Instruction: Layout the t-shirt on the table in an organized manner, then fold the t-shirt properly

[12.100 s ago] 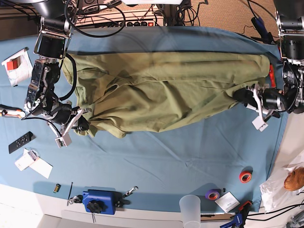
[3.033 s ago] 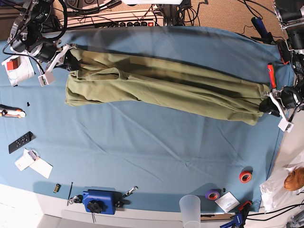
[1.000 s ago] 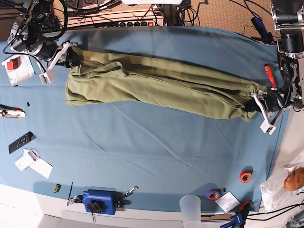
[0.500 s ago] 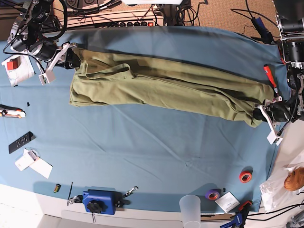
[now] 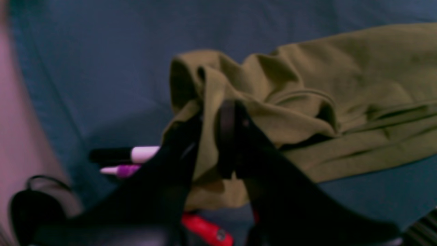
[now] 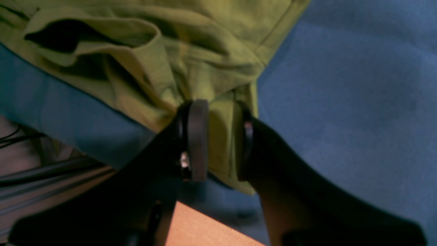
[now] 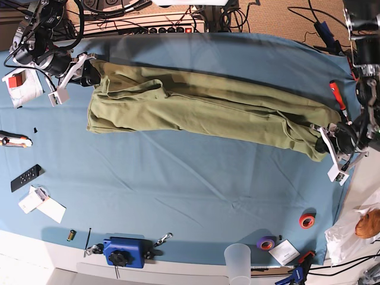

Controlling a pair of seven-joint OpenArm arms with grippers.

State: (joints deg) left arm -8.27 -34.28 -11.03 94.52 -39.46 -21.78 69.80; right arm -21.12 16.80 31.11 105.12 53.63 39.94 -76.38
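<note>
**Shirt held at one end, spread not yet made**

Left gripper [image 5: 208, 136]: jaws drawn narrow, pinching a thin bunch of shirt [image 5: 307, 99] cloth between them. In the base view it sits at the right edge of the table [image 7: 196, 196], by a red-handled tool [image 7: 336, 95].

Right gripper [image 6: 215, 140]: jaws set moderately apart, with shirt cloth lying loose between and under the fingers [image 6: 197, 136]. In the base view it is at the far left corner of the table, at the shirt's other end.

Shirt: olive green, plain, lying on the teal cloth as a long narrow band running from upper left to lower right across the far half of the table. Layers are bunched and lapped along its length; long creases run end to end. The left end is wider and blunt, the right end tapers into the grip. Sleeves and collar cannot be told apart in this heap.

Progress, as judged: early. The shirt is on the table and stretched lengthwise, but not opened flat; no tidy fold shows. Left to do: spread it to full width, smooth it, then fold.

Nearby: two markers [image 5: 136, 160] beside the left gripper; tape rolls [image 7: 307, 221], a cup [image 7: 237, 261] and a blue clamp [image 7: 123, 252] along the near edge, well apart from the shirt.
</note>
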